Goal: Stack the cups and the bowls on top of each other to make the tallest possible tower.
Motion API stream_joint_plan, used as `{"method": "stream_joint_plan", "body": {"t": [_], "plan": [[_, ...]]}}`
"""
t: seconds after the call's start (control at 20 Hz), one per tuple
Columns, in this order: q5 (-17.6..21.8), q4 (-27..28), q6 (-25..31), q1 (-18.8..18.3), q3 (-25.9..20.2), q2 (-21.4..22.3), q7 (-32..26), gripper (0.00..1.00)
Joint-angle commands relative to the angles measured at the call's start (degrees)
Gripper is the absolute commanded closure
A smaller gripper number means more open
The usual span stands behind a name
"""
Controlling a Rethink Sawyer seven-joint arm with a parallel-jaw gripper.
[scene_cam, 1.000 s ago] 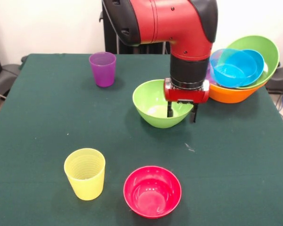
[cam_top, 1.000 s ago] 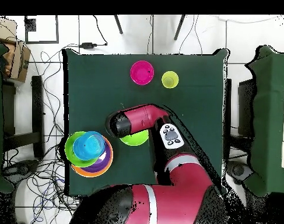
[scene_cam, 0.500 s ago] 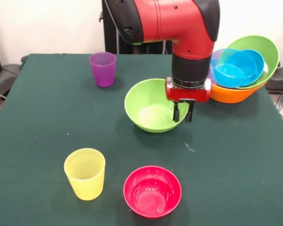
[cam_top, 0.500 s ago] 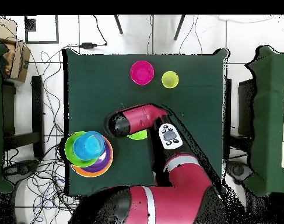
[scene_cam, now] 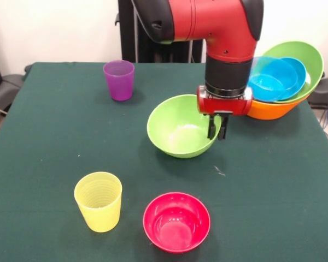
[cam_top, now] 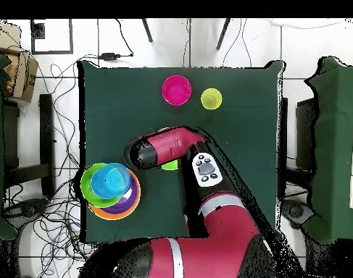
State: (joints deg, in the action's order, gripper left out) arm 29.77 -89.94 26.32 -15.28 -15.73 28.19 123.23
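over on the left side of the green table [scene_cam: 54, 136], front view, there's the ribbed yellow cup [scene_cam: 98, 201] near the front and the purple cup [scene_cam: 119, 79] further back. the pink-red bowl [scene_cam: 176, 221] sits just right of the yellow one. mid-table a lime green bowl [scene_cam: 177, 126] is tilted, its right rim pinched between the gripper [scene_cam: 217, 129] fingers. far right is the tower [scene_cam: 281, 79]: orange bowl at the bottom, green and blue ones nested inside, leaning.
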Motion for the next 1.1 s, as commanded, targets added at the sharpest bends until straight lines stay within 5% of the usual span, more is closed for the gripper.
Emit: {"method": "stream_joint_plan", "body": {"t": [0.05, 1.1], "plan": [[2.36, 0.77, -0.55, 1.86, -2.47, 0.54, -2.68, 1.0], [-5.07, -5.18, 12.01, 6.2, -0.24, 14.39, 0.84, 1.0]]}}
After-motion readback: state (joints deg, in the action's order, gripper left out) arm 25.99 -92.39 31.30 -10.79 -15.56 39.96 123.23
